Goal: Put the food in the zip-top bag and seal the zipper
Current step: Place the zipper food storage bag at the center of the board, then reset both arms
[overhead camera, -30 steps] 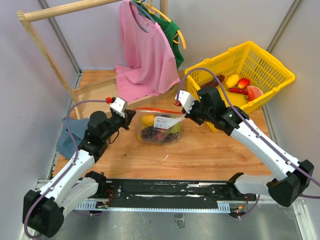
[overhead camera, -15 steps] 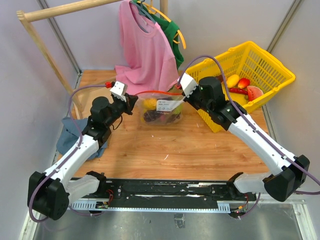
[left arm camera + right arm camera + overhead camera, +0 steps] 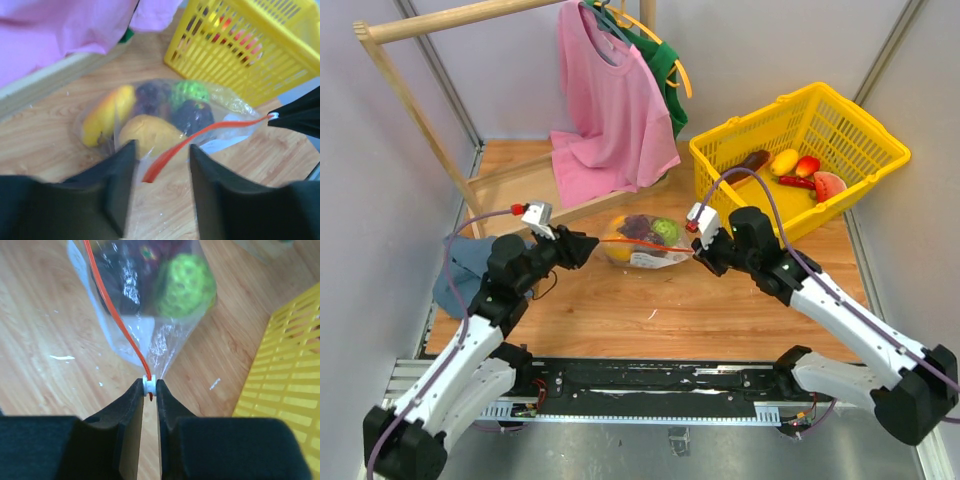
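The zip-top bag (image 3: pixel 642 240) is in the air above the wooden table between my two grippers, with food inside: orange-yellow pieces (image 3: pixel 145 136), a green one (image 3: pixel 187 290) and dark purple grapes (image 3: pixel 192 117). The red-orange zipper (image 3: pixel 200 140) runs along the bag's near edge. My right gripper (image 3: pixel 150 386) is shut on the zipper's small white tab (image 3: pixel 150 384). My left gripper (image 3: pixel 161 167) stands open at the other end. The loose end of the strip lies between its fingers (image 3: pixel 120 185) without touching them.
A yellow basket (image 3: pixel 860 135) at the back right holds more toy food, among it a watermelon slice (image 3: pixel 828 185). A pink shirt (image 3: pixel 605 110) hangs from a wooden rack (image 3: pixel 390 75) behind the bag. A blue cloth (image 3: pixel 455 265) lies at the left edge.
The bag came down from its raised place near the shirt but is still above the table, closer to me. My left gripper let go of the zipper end and opened. The right kept its hold.
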